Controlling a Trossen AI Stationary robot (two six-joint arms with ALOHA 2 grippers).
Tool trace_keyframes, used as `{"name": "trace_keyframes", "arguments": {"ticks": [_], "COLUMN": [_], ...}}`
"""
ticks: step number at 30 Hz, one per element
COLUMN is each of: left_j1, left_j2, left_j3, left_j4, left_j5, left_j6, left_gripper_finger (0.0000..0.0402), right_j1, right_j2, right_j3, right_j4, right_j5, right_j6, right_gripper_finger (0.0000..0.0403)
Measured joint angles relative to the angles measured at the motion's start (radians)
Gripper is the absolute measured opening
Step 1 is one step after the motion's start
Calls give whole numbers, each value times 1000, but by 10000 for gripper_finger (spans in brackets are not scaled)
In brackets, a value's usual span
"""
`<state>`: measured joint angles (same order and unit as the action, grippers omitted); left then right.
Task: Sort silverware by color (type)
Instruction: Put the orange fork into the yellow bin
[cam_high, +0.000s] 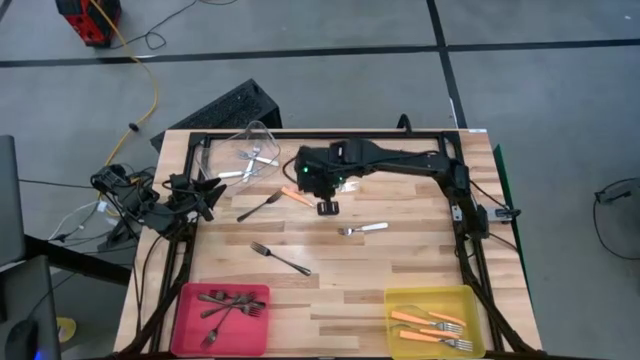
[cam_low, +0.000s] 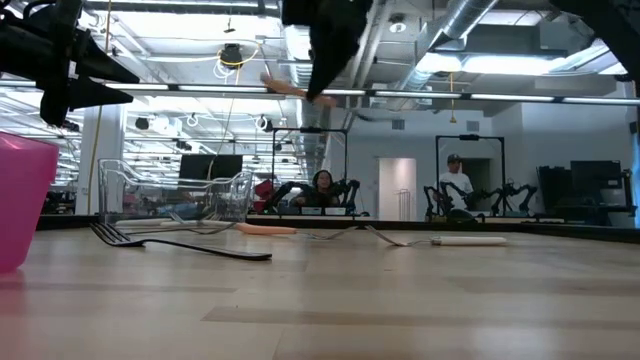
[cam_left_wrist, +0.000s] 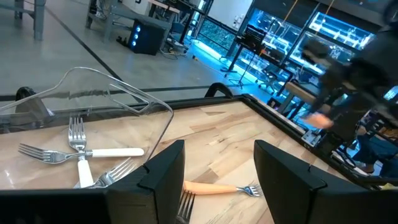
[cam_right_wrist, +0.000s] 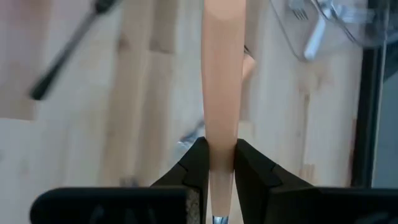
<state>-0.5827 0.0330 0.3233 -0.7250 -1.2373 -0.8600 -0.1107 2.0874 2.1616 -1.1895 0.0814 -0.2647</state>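
The right end effector (cam_right_wrist: 217, 165) hangs above the back middle of the light wooden slatted desk (cam_high: 400, 265), its fingers nearly closed on the slim orange handle of an orange-handled fork (cam_right_wrist: 221, 81), lifted clear of the wood. Directly beneath it a second orange-handled fork (cam_high: 294, 196) lies on the desk, with a dark grey fork (cam_high: 258, 207) just beside that one. Nearer the front from the end effector lie a white-handled silver fork (cam_high: 362, 229) and another dark fork (cam_high: 279, 258). Beside it toward the left arm, a clear plastic bin (cam_high: 243, 150) holds silver forks. At the front edge, well apart, a pink bin (cam_high: 190, 300) holds dark forks and a yellow bin (cam_high: 400, 300) holds orange-handled ones. The left end effector (cam_left_wrist: 217, 180) waits at the desk's left rear edge, fingers partly open and holding nothing, pointed at the clear bin.
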Motion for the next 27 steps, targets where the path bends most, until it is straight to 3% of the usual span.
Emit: {"name": "trace_keyframes", "arguments": {"ticks": [11,27], "left_j1": [0,0], "left_j2": [0,0], "left_j3": [0,0], "left_j4": [0,0], "left_j5": [0,0], "left_j6": [0,0], "left_gripper_finger": [178,178], "right_j1": [241,585], "right_j2": [-1,-1], "right_j3": [96,97], "right_j4": [-63,-312], "right_j5": [0,37], "right_j6": [154,782], "right_gripper_finger": [85,86]}}
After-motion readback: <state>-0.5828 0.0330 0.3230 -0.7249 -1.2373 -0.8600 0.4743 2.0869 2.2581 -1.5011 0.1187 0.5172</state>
